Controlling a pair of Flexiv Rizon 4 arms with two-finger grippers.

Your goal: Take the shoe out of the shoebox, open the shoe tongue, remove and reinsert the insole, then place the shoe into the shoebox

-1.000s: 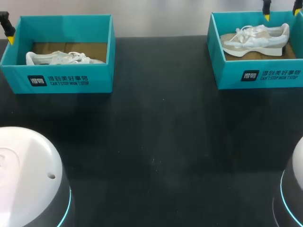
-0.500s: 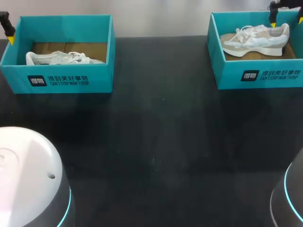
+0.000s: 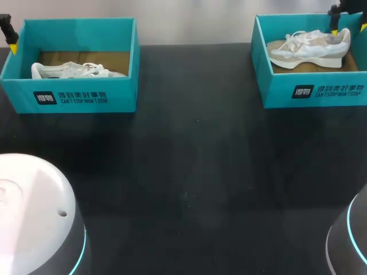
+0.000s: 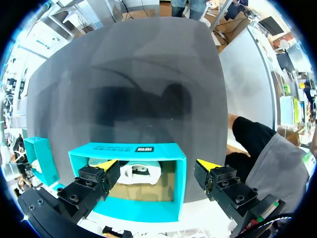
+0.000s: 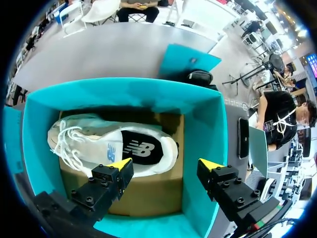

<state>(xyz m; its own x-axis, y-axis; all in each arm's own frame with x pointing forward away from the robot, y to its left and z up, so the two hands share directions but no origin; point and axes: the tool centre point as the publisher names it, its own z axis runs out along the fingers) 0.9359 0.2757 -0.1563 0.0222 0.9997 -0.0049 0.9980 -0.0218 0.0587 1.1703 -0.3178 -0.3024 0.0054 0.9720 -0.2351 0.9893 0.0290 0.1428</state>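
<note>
Shoeboxes number two, both open-topped teal cardboard cartons on the black matte table [image 3: 189,172]. The left teal shoebox [image 3: 80,97] sits at the upper left of the head view and the right teal shoebox [image 3: 315,91] at the upper right, well apart. Each has a brown cardboard floor and holds one shoe, so there are two shoes in all.

The left white lace-up sneaker [image 3: 74,70] lies low behind the front wall of its box, only its upper part showing. The right white-and-cream lace-up sneaker [image 3: 309,46] lies in the far part of its box, toe toward the frame's middle and heel toward the right edge. It has white laces, a thick pale sole and cream side panels. In the right wrist view a black insole shows through its opening.

Grippers also number two. The right gripper [image 5: 164,163] hangs above the heel end of the right sneaker, its yellow-tipped fingers spread wide and grasping nothing. One tip is over the shoe's side and the other over the box's side wall. The left gripper [image 4: 157,164] hovers over the left end of the left box, likewise released, with its fingers wide apart.
</note>
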